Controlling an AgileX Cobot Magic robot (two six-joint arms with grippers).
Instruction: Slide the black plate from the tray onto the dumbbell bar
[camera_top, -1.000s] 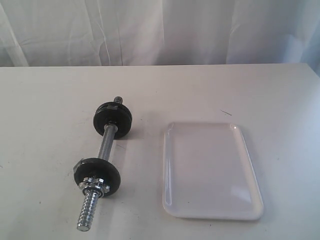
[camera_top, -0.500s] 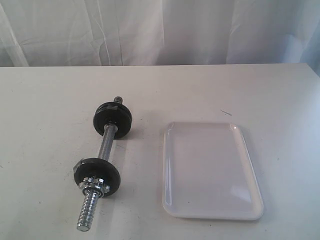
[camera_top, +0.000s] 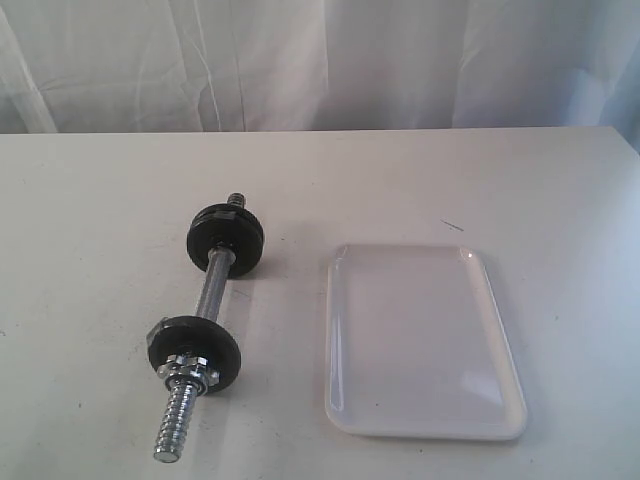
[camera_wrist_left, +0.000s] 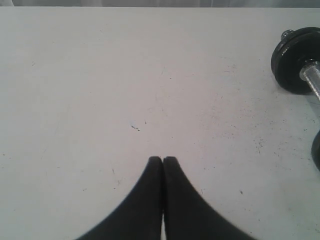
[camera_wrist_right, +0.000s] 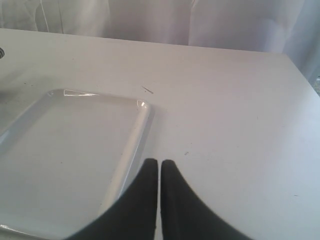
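The black plate is not in the tray (camera_wrist_right: 141, 125) beside my right gripper (camera_wrist_right: 159, 161) (probably already on the dumbbell bar (camera_wrist_left: 311, 78), beyond my left gripper (camera_wrist_left: 163, 159)). Both my jaws are pressed together, empty; next, only checking.

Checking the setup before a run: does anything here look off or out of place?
Yes: the tray is bare, and no loose black plate shows in any view. The only black discs are on the dumbbell bar, lying slanted beside the tray. The left gripper and right gripper are shut, holding nothing.
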